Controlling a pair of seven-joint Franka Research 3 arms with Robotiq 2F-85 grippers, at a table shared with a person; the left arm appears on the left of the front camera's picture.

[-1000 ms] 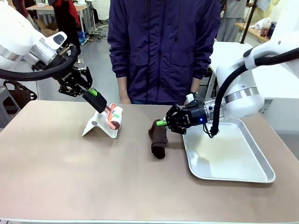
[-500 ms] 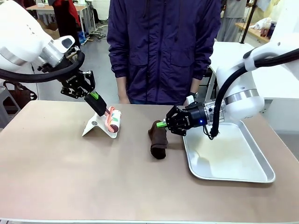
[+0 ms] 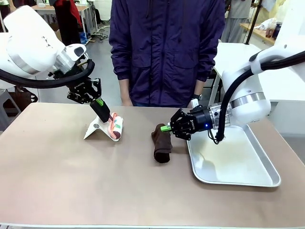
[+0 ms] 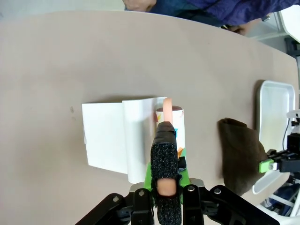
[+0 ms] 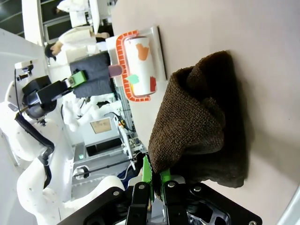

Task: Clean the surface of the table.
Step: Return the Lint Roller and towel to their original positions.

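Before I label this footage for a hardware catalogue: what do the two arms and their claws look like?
Both arms are glossy white with rounded joints and thick black cables looping alongside. The left claw and right claw are black open linkages with bright green pads at the fingers; a small blue light glows on the right one's body. The right arm carries a silver band at one joint.

Silver tray (image 3: 267, 179), brown cloth (image 3: 162, 143), probably a lint roller (image 3: 116, 126)
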